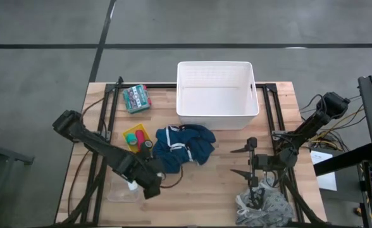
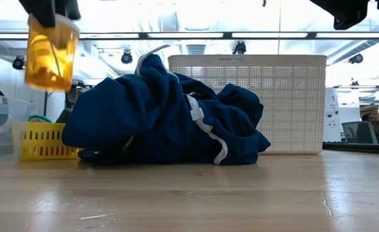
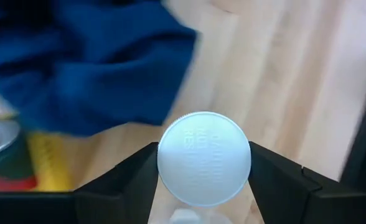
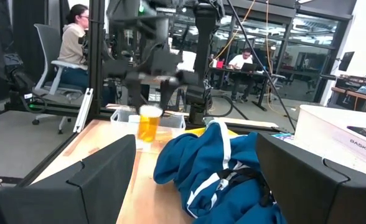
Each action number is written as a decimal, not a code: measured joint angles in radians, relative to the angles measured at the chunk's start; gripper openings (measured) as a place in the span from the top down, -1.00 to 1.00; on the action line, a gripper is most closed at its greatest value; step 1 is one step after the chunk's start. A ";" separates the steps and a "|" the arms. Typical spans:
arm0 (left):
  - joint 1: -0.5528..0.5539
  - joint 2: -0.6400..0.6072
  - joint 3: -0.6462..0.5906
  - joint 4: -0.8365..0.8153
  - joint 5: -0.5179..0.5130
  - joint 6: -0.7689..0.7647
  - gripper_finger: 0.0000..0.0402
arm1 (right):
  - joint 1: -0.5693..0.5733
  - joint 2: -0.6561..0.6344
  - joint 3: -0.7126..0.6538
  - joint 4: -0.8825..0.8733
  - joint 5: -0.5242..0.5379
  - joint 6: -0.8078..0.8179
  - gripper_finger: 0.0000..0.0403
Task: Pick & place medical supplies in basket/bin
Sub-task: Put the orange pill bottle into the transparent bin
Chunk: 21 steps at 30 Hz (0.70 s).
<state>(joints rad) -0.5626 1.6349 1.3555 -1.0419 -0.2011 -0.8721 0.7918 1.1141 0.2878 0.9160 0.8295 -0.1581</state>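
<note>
A small orange pill bottle (image 2: 49,55) with a white cap hangs above the table's near left, with my left gripper (image 3: 204,180) shut on it. It shows in the right wrist view as the bottle (image 4: 148,126) in front of a clear box (image 4: 124,116). A dark blue garment (image 1: 183,147) lies crumpled mid-table. The white slotted tub (image 1: 216,95) stands at the far edge. A yellow tray (image 1: 137,134) with tape rolls sits left of the garment. My right gripper (image 1: 241,161) waits open and level, right of the garment. My left gripper pinches the bottle's round white cap (image 3: 204,158) by its rim between the two fingers, one finger (image 3: 133,180) on each side. The fingers come from above, pointing steeply down. The bottle hangs upright below them, lifted clear of the table.
A green patterned packet (image 1: 136,98) lies at the far left. A grey-white patterned cloth (image 1: 262,206) lies at the near right edge, under the right arm. Bare wood shows in front of the garment. People sit in the room beyond the table.
</note>
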 joint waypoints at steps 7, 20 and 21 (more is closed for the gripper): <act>-0.026 -0.064 0.050 -0.201 -0.086 -0.302 -0.14 | 0.000 0.000 0.000 0.000 0.000 -0.001 -0.62; -0.210 -0.172 -0.051 -0.300 -0.095 -0.879 -0.14 | 0.000 0.000 0.000 0.000 0.000 0.000 -0.62; -0.234 -0.174 -0.057 -0.303 -0.095 -0.935 -0.14 | 0.000 0.000 0.000 0.000 0.000 -0.001 -0.62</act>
<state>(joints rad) -0.7970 1.4609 1.2985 -1.3451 -0.2958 -1.8070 0.7916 1.1141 0.2878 0.9157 0.8295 -0.1591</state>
